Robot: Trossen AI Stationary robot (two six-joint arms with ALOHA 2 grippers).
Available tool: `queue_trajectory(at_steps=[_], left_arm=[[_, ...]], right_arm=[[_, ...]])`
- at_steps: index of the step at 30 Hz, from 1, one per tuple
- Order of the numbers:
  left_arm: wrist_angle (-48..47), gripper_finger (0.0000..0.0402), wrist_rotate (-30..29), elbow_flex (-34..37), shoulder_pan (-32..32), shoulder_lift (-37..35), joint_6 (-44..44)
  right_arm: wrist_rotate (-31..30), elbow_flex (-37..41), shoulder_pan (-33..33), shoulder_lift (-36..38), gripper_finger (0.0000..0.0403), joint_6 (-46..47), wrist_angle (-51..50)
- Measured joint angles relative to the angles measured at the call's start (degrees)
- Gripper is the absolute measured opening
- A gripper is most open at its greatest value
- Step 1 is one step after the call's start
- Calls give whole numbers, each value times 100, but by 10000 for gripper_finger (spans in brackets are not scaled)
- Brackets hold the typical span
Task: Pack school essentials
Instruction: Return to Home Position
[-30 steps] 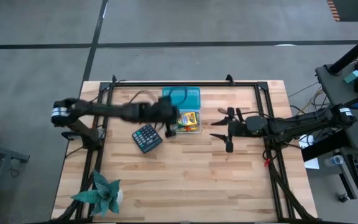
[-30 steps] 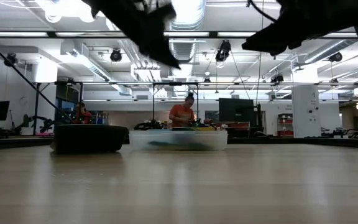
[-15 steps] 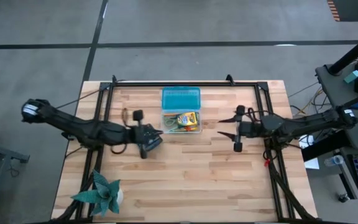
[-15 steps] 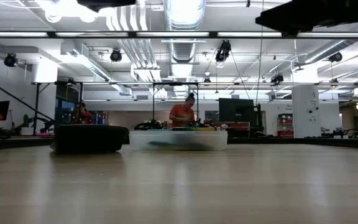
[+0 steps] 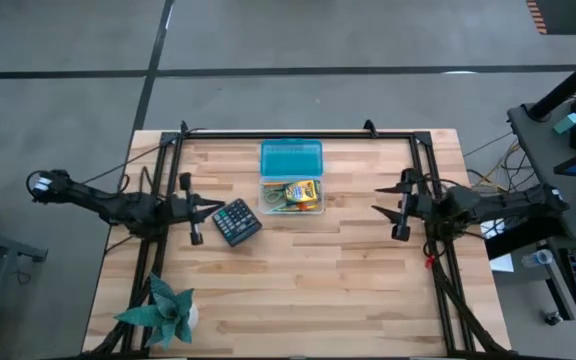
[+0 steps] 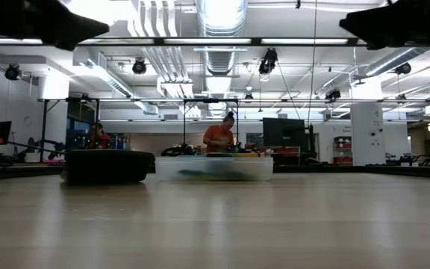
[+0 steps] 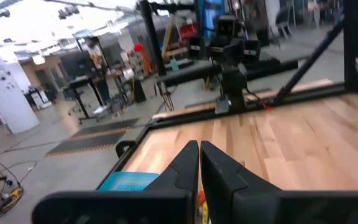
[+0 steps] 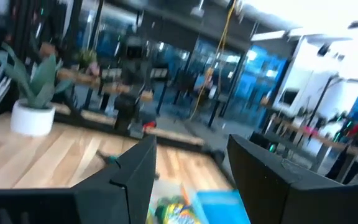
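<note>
One box lies open on the tabletop, its crayon pack light and stiff; you'd best grip it by its flat sides. A calculator sits just beside the box. Well apart from the box hang the left gripper, jaws pressed together, and the right gripper, jaws spread.

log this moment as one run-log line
left claw shut, empty, left of calculator | right claw open, empty, right of supply box | supply box lid open, crayon pack inside | calculator on table
</note>
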State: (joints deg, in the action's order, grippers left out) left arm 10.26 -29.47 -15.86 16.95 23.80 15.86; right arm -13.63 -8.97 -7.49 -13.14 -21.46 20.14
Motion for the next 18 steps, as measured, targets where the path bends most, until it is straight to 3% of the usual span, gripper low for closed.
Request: queue_trajectory(at_steps=[6,11,18], left_arm=[[131,0,-27,795,0,-1376,178],[154,0,-74,1419,0,-2273,400],[-204,0,-109,1539,-7,-1739,421]], right_arm=[[-13,399,3,1242,189,-396,-8],[-153,824,38,1219,189,-575,547],[-411,823,116,1032,189,-76,-392]])
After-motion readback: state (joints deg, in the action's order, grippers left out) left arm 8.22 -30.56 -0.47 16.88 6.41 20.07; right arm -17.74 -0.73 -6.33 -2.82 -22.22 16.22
